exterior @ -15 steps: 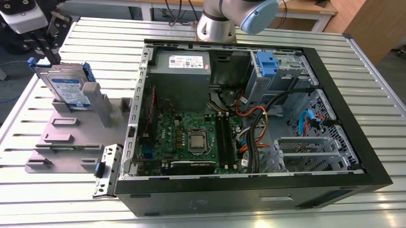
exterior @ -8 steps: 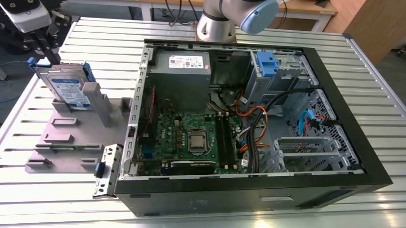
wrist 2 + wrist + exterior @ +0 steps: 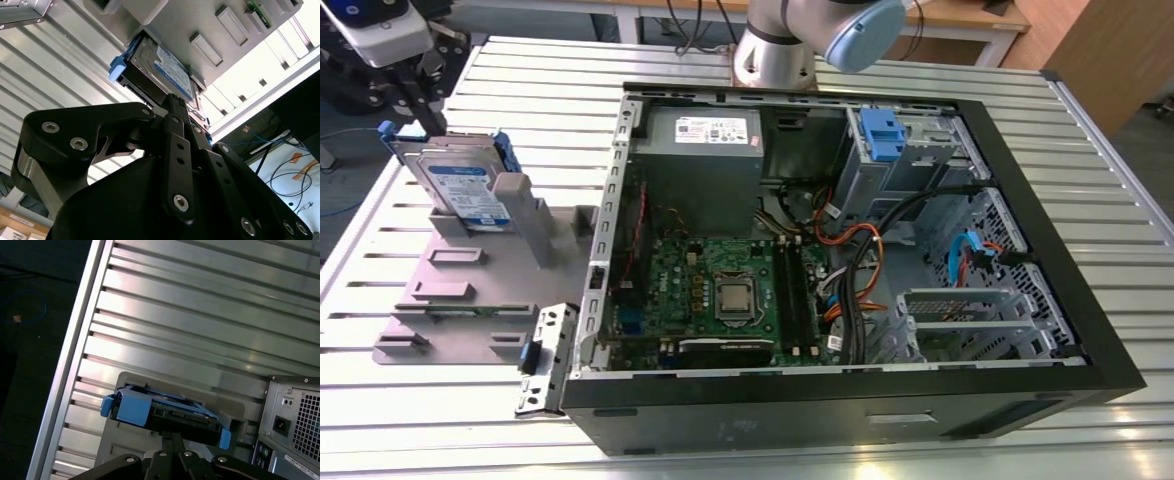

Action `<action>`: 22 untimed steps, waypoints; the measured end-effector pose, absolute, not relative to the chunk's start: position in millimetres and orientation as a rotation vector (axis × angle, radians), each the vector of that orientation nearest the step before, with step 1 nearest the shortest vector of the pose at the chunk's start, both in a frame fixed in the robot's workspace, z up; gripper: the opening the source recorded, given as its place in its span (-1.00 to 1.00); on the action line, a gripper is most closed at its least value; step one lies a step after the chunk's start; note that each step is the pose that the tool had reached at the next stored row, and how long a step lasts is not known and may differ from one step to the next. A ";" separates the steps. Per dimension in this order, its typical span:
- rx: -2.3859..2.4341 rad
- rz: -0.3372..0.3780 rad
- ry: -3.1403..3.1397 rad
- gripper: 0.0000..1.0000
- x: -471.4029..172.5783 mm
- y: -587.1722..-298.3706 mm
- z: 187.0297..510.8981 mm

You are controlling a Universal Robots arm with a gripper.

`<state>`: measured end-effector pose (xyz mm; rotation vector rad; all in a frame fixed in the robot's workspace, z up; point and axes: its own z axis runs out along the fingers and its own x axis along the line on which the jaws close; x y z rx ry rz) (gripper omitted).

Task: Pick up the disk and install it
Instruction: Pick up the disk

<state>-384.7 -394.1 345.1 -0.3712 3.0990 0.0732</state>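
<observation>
My gripper [image 3: 173, 100] looked pinched shut, holding nothing, tips right at the top edge of the disk [image 3: 167, 70]; touching or not, couldn't tell. The disk stood on edge in the grey rack [image 3: 500, 290] on the table [image 3: 440, 420], beside the open PC case [image 3: 854, 425]. Step, imo: pickup approach, no grasp yet. A grasp needs the jaws spread wider than the disk's thickness.

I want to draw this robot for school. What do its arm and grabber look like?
The arm is a round silver-grey tube with a light blue cap on its joint. The gripper is black, built from flat bars joined with shiny silver screws, narrowing to two thin jaws. In the exterior view its upper housing looks white.
</observation>
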 end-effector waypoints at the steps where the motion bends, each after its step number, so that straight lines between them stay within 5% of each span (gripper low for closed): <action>1: -0.382 0.073 3.098 -0.79 -384.7 -394.0 345.1; 22: -0.605 0.075 3.066 -0.79 -384.7 -394.0 345.1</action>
